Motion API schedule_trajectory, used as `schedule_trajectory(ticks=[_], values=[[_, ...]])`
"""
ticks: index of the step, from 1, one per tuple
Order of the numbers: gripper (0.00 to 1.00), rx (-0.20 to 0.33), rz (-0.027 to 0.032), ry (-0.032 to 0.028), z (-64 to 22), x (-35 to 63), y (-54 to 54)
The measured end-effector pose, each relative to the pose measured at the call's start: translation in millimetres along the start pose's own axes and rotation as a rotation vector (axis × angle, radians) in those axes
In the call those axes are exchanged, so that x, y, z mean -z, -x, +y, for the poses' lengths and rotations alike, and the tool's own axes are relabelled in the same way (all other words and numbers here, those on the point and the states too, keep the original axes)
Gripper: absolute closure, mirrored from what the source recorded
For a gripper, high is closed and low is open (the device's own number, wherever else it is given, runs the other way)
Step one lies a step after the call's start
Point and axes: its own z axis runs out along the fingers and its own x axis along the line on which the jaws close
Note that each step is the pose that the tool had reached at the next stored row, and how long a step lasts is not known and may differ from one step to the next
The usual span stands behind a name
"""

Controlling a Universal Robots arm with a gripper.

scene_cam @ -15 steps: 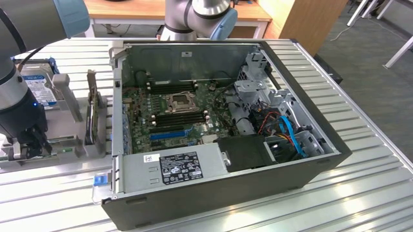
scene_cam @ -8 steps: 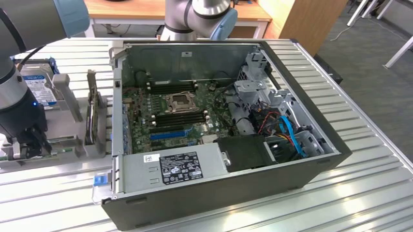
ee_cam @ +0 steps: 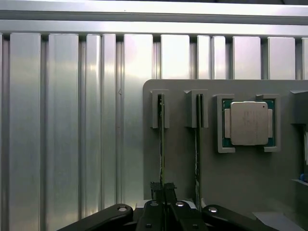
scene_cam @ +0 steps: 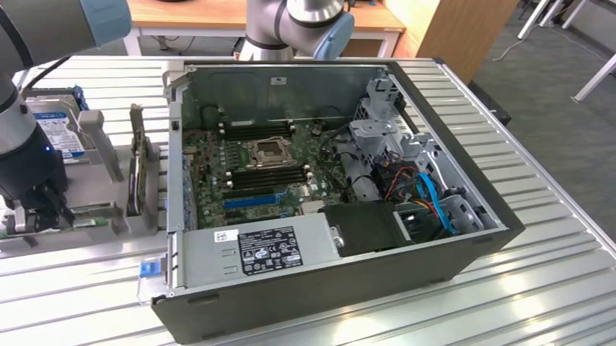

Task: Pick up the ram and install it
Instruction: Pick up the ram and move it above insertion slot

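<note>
Ribbed metal table [ee_cam: 62, 120], arm [scene_cam: 19, 144] pointing down, pincer [ee_cam: 163, 188] pinching upright ram [ee_cam: 162, 144]

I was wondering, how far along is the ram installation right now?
Grasp looks done: the gripper is shut on the ram. In hand: the ram, not yet lifted from its grey holder. Left: installation; the motherboard memory slots look empty.

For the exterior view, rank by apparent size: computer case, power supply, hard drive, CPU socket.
Largest first:
1. computer case
2. power supply
3. hard drive, partly hidden by the arm
4. CPU socket
</note>
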Motion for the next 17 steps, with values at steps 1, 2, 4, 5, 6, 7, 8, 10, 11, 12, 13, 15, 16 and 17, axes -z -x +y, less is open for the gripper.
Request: schedule_trajectory(ticks=[1,2,4,5,6,7,8,10,11,12,13,15,16,17], values=[[0.88,0.000,0.0000,0.0000,0.0,1.8,0.1],[0.88,0.000,0.0001,0.0001,0.1,3.7,0.1],[0.88,0.000,0.0001,0.0000,0.2,7.4,0.2],[0.88,0.000,0.0000,0.0000,0.2,9.3,0.3],[0.88,0.000,0.0001,0.0001,0.3,11.3,0.4],[0.88,0.000,0.0000,0.0000,0.3,13.5,0.4],[0.88,0.000,0.0000,0.0001,0.4,15.7,0.5],[0.88,0.000,0.0001,0.0000,0.5,20.4,0.6],[0.88,0.000,0.0000,0.0000,0.5,22.8,0.7],[0.88,0.000,0.0000,0.0001,0.6,25.3,0.8],[0.88,0.000,0.0001,0.0000,0.7,28.0,0.9],[0.88,0.000,0.0000,0.0000,0.8,33.2,1.1],[0.88,0.000,0.0001,0.0001,0.9,35.8,1.1],[0.88,0.000,0.0001,0.0001,0.9,38.4,1.2]])
